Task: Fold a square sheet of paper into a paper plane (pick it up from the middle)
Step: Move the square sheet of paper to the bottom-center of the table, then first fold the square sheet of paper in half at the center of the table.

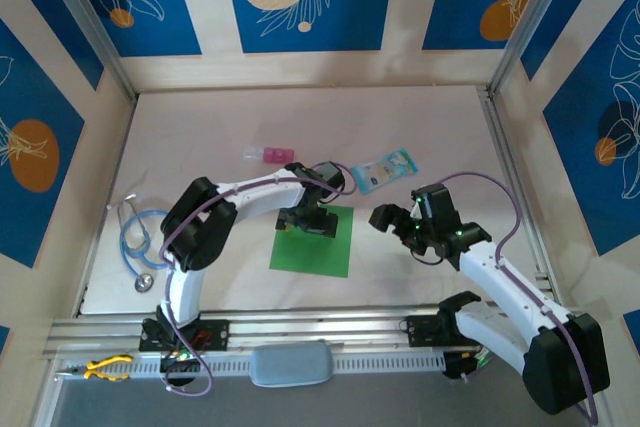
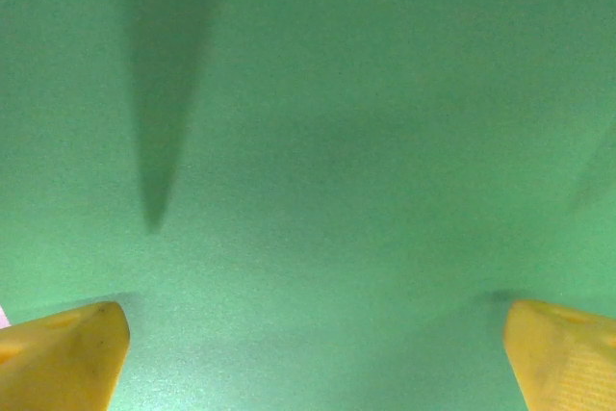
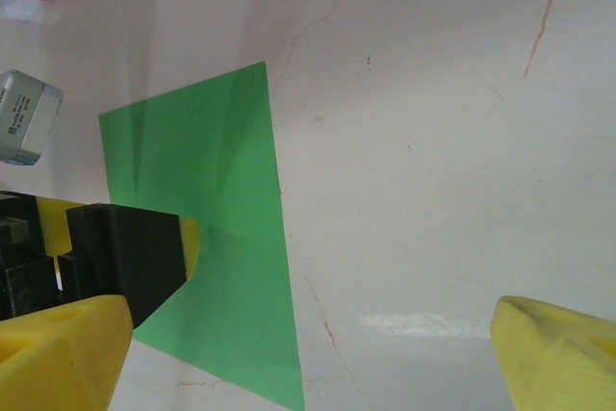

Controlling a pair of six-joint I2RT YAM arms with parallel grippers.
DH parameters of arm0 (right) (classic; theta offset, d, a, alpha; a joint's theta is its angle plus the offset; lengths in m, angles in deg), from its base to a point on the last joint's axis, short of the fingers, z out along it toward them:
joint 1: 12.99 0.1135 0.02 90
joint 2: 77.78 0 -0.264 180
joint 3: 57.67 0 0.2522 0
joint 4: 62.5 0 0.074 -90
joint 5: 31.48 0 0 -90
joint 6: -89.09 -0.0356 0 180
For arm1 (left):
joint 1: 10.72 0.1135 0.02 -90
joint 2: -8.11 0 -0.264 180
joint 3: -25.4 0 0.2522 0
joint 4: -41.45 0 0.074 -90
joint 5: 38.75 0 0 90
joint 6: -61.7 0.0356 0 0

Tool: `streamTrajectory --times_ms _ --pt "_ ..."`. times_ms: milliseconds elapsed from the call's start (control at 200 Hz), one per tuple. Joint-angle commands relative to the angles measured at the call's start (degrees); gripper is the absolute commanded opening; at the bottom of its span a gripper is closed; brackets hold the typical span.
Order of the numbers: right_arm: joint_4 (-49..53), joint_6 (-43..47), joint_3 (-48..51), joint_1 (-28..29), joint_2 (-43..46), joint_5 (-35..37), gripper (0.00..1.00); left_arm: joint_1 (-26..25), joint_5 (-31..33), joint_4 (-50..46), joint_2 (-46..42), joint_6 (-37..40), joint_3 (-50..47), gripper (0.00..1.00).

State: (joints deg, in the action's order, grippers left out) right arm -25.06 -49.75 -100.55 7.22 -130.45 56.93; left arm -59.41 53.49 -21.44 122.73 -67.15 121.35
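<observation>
The square sheet of paper (image 1: 318, 247) is bright green and lies flat and uncreased on the pale table, near the middle front. My left gripper (image 1: 308, 219) is low over the sheet's far part, pointing down. In the left wrist view its gripper (image 2: 313, 358) is open, with yellow fingertips (image 2: 58, 358) spread wide and green paper (image 2: 318, 141) under them. My right gripper (image 1: 393, 219) hovers open just right of the sheet. In the right wrist view this gripper (image 3: 313, 353) straddles the sheet's right edge (image 3: 231, 267) and bare table. The paper plane is out of view.
A small pink block (image 1: 270, 154) and a pale blue printed packet (image 1: 385, 169) lie beyond the sheet. A blue stethoscope (image 1: 140, 242) lies at the left. The aluminium rail (image 1: 320, 327) with the arm bases runs along the near edge. Walls enclose the table on three sides.
</observation>
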Motion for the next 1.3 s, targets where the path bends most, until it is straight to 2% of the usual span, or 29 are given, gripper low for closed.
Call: streamTrajectory --times_ms 0,635,1296 --pt "1.19 0.80 0.52 -0.34 -0.43 -1.39 0.96 -0.88 0.66 -1.77 1.26 -1.35 1.48 1.00" --pt "1.92 0.18 -0.12 -0.43 -3.67 -2.10 0.96 -1.94 2.17 -1.11 2.09 -4.74 1.74 1.00" --pt "2.93 1.00 -1.20 -0.33 -4.20 -2.88 0.97 -2.47 1.77 2.07 5.20 -5.37 -2.03 0.99"
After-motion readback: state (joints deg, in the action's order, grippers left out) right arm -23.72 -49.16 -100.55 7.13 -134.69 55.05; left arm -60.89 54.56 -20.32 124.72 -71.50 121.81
